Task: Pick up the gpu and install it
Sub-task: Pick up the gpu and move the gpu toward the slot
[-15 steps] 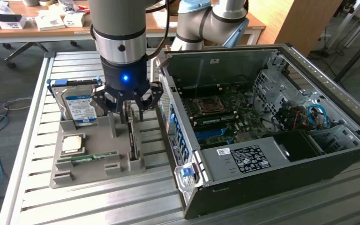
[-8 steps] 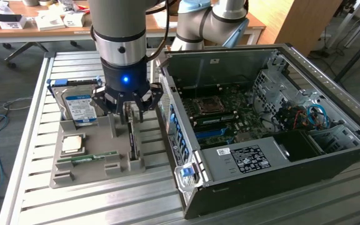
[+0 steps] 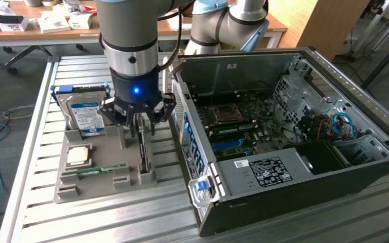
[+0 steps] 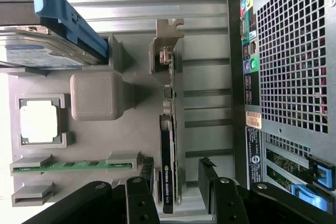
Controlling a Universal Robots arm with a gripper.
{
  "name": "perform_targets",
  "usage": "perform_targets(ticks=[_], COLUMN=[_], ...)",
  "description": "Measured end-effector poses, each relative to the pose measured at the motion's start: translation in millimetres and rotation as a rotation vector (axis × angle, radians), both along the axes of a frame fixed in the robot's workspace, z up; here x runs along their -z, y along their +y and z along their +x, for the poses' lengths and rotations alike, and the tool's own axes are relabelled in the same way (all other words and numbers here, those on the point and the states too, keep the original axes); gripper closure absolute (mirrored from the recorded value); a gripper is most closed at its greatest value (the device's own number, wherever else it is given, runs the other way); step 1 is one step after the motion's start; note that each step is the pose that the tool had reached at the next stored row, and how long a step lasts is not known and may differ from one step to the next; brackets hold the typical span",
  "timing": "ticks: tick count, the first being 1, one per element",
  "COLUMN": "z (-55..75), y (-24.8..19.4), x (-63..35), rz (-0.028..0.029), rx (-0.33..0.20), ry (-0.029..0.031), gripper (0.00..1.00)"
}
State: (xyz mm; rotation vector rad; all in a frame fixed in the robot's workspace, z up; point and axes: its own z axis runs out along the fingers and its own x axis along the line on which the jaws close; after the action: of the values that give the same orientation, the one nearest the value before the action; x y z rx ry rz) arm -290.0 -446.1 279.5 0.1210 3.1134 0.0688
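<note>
Wrist view caught the pincer (image 4: pixel 176 184) spread wide, its dark fingers (image 4: pixel 139 198) straddling the gpu (image 4: pixel 168 156), which stood on edge in a slot of the grey holder tray (image 4: pixel 97 95) on the slatted desk (image 4: pixel 157 3), just beside the open computer case (image 4: pixel 283 51). The thin card looked light and stiff yet fragile, its circuitry and connector edge best left untouched. A hold across its flat faces near mid-length, clear of the metal bracket (image 4: pixel 168 35), seemed safest.
</note>
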Motion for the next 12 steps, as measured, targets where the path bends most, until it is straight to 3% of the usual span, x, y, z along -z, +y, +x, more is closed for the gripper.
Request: perform_targets(ticks=[5,12], z=[0.0,-1.8], y=[0.0,0.0], x=[6.1,7.3], rz=[-0.0001,0.0], rx=[0.0,0.0], ry=[0.0,-0.0001], gripper=[0.53,0.53])
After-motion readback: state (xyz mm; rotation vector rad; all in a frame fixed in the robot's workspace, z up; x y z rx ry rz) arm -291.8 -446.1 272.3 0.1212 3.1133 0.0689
